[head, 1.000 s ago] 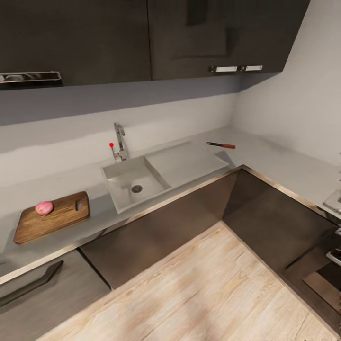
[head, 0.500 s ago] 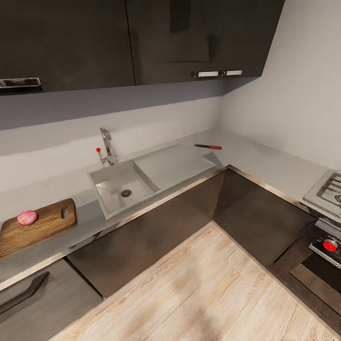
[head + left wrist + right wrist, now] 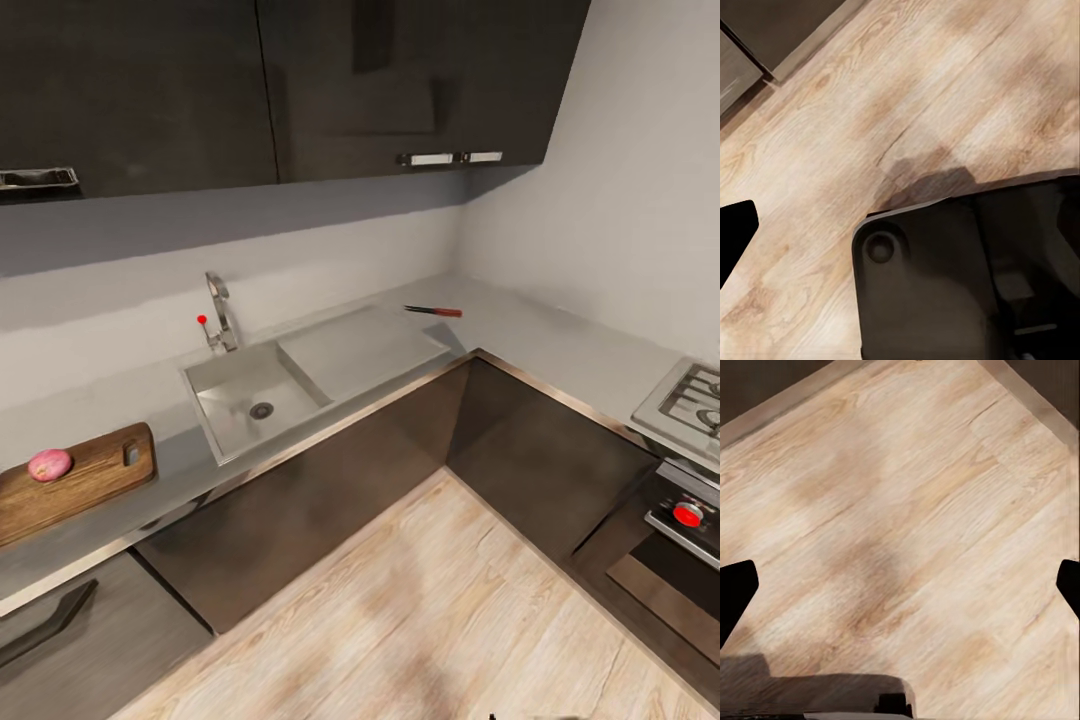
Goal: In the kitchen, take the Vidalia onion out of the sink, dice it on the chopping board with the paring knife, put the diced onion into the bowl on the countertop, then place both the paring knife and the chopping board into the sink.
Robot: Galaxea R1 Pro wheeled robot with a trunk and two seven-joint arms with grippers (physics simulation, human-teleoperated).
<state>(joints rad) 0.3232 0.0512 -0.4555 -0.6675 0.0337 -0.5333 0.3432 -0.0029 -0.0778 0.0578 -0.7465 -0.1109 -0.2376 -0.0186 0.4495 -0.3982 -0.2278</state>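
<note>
Onion: you have the Vidalia onion [image 3: 50, 464] sitting on the chopping board [image 3: 75, 480], toward its far left part, well away from the basin.
Board: it lies on the countertop [image 3: 560, 345] left of the sink [image 3: 300, 375], its slot handle toward the sink; its left end runs out of the head view.
Sink: the basin with its drain is on the left and the flat drainboard on the right; the tap [image 3: 218, 310] stands at the back edge against the wall.
Knife: the paring knife [image 3: 433, 311] lies flat on the countertop just past the drainboard's far right corner, near the inner corner of the walls.
Counter edge: the worktop turns at that corner and runs toward you on the right, ending at a hob [image 3: 690, 405] above an oven with a red knob [image 3: 687, 515].
Open room: a wide stretch of wooden floor [image 3: 440, 610] lies between you and the cabinet fronts.
Right gripper: its fingers [image 3: 735, 592] sit at opposite edges of the wrist view, wide apart, over bare floor.
Left gripper: one dark finger [image 3: 733, 234] shows over the floor beside the robot's dark base [image 3: 967, 277]; you cannot tell its spread.
</note>
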